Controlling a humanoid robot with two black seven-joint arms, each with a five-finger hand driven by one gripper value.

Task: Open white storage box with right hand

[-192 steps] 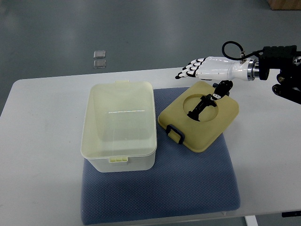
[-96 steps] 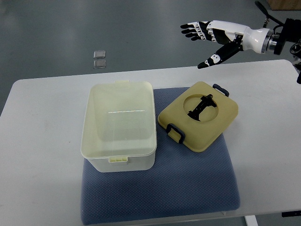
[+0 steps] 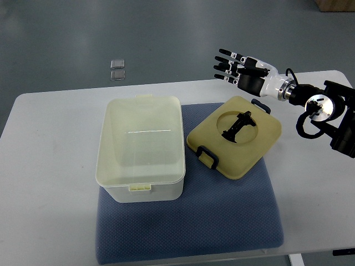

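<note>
White table with rounded corners, top smooth and matte, filling the lower frame. Blue-grey textured mat lies on it, its front edge near the table's front edge. Beyond the far edge, grey-green floor, even and slightly glossy with soft overhead light. Two small clear square items sit on the floor, one just behind the other. Brown corner of something at top right, unclear what.

We see an evenly bright scene under soft overhead light. A thin streak of glare crosses the inside of the storage box. Shadows on the table are faint and short. Focus is sharp throughout, with no motion blur, even on the robot hand.
</note>
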